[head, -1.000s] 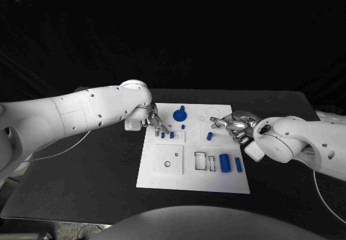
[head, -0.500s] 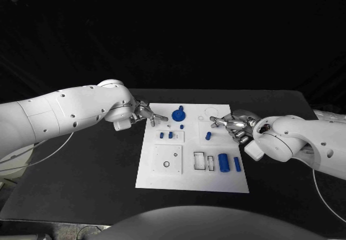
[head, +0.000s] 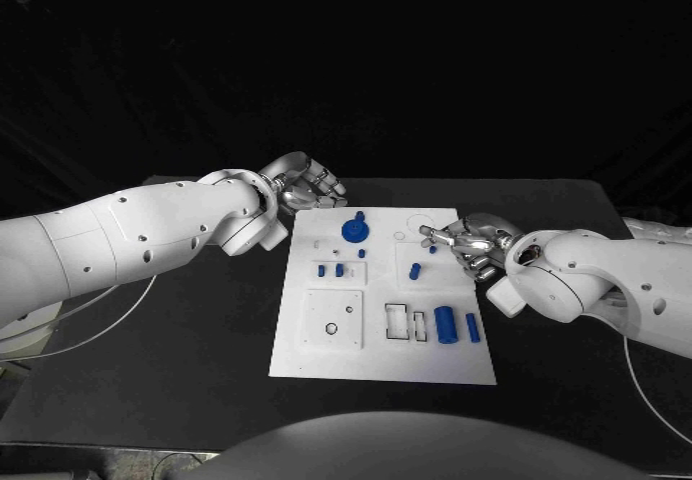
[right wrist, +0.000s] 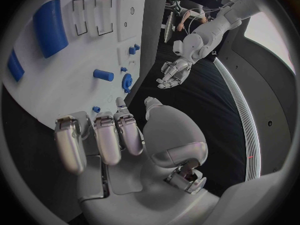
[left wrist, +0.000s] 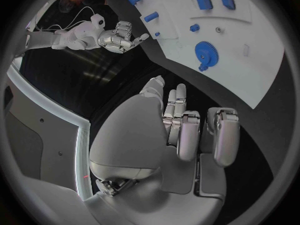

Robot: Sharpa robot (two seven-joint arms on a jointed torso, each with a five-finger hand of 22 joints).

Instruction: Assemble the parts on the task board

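Left hand (head: 300,183) is raised off the task board's (head: 325,355) far-left corner, over the black table (head: 173,360), fingers partly curled, holding nothing. Right hand (head: 464,244) hovers at the board's right edge near the far end, fingers loosely apart, nothing in it. On the board: blue gear (head: 353,230) at the far edge, left of centre; two short blue pegs (head: 330,270) side by side near the left edge; one small blue peg (head: 362,253) just beyond them; one tilted blue peg (head: 415,270) right of centre, close to the right hand's fingertips (head: 430,237). Large blue cylinder (head: 446,325) and slim blue pin (head: 473,327) lie side by side near the right edge, toward the near end.
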